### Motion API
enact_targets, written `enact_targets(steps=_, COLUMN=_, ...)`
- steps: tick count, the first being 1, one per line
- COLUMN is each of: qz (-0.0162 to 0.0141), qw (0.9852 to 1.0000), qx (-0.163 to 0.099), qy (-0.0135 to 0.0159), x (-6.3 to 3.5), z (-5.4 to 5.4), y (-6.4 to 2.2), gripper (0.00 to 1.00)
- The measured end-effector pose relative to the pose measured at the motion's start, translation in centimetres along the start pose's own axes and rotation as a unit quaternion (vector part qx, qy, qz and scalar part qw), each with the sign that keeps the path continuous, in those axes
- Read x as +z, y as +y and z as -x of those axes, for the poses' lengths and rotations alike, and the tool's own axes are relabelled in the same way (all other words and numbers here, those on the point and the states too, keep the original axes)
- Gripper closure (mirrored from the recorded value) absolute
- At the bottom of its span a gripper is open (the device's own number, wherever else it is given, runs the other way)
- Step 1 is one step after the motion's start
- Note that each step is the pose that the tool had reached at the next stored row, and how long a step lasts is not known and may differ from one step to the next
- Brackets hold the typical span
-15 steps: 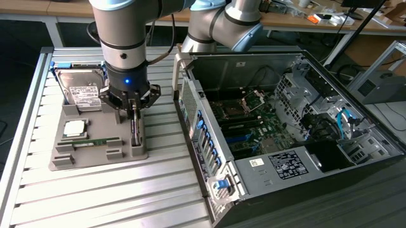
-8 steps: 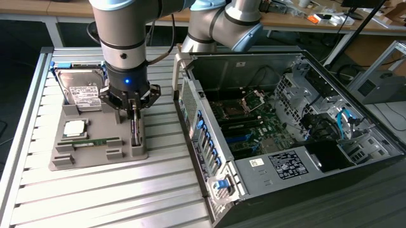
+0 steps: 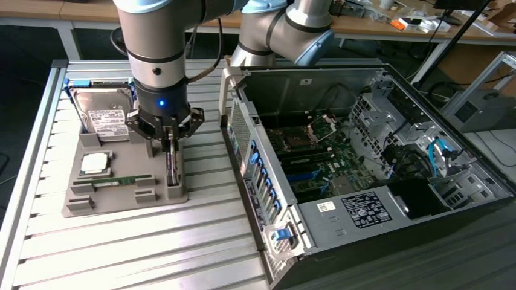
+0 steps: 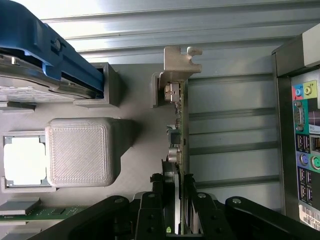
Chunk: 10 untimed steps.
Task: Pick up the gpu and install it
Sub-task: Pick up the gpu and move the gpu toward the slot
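Clamping tool (image 3: 170,147) approx half-shut on gpu (image 4: 181,125), upright in tray (image 3: 113,205).

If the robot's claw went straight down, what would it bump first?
Probably the thin dark circuit-board card with a silver end bracket, standing on edge in the grey plastic tray. The gripper hangs right at its top edge, perhaps touching it.

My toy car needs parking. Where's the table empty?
Bare slats on the near side of the grey tray, and a narrow strip between tray and computer case. Crowded: the tray, where the pincer grips the gpu.
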<state>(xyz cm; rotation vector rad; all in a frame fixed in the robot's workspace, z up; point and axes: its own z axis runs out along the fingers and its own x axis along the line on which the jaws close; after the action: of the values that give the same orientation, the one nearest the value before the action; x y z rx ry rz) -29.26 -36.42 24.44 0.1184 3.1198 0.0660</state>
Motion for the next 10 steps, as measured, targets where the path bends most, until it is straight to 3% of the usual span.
enact_targets(steps=10, qz=0.0, qw=1.0, qx=0.0, qy=0.0, x=-0.66, z=0.01, y=0.03, gripper=0.73)
